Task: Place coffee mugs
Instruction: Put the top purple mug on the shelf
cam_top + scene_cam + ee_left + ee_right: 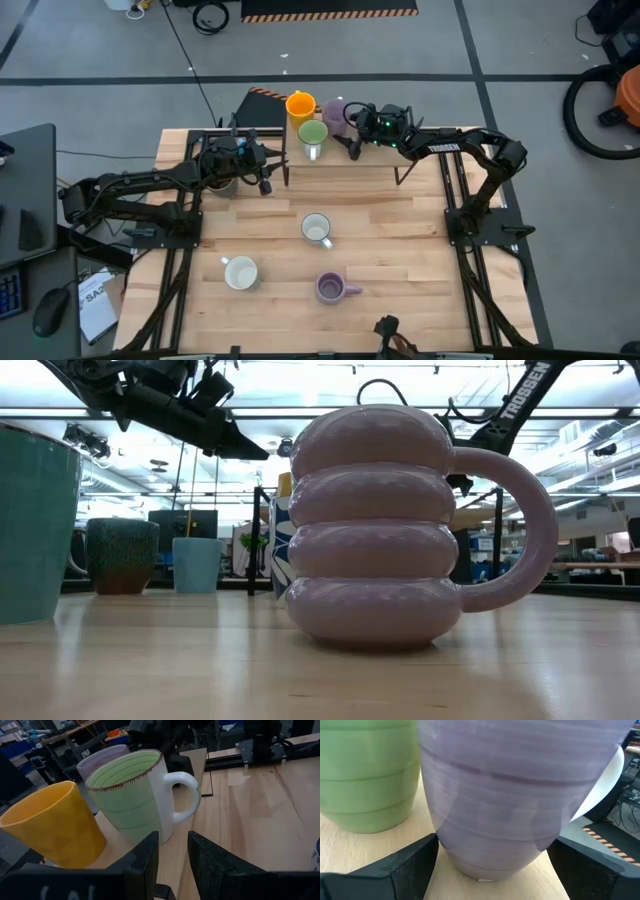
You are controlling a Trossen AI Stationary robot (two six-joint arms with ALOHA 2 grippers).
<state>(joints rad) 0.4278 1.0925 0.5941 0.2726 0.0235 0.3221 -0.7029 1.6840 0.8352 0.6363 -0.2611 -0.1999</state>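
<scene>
Wooden counter (pixel 400 250) has mugs getting lined up along the far edge: orange mug (pixel 300 104), green mug (pixel 313 135) and a pale purple mug (pixel 336 112), which the right gripper (pixel 352 125) straddles with jaws spread wide, probably just setting it down, while the left gripper (pixel 270 170) waits nearby, jaws partly apart and empty.

At the table's (pixel 400 260) far edge three mugs clustered: one mug (pixel 300 104) farthest back, another (pixel 313 137) just in front of it, a third (pixel 335 112) beside them to the right. The right gripper (pixel 352 128) straddled that third mug. The left gripper (pixel 268 170) stood left of the cluster. Nearer lay more, well apart, among them a middle mug (pixel 316 229), a left mug (pixel 241 272) and a near mug (pixel 331 288).
</scene>
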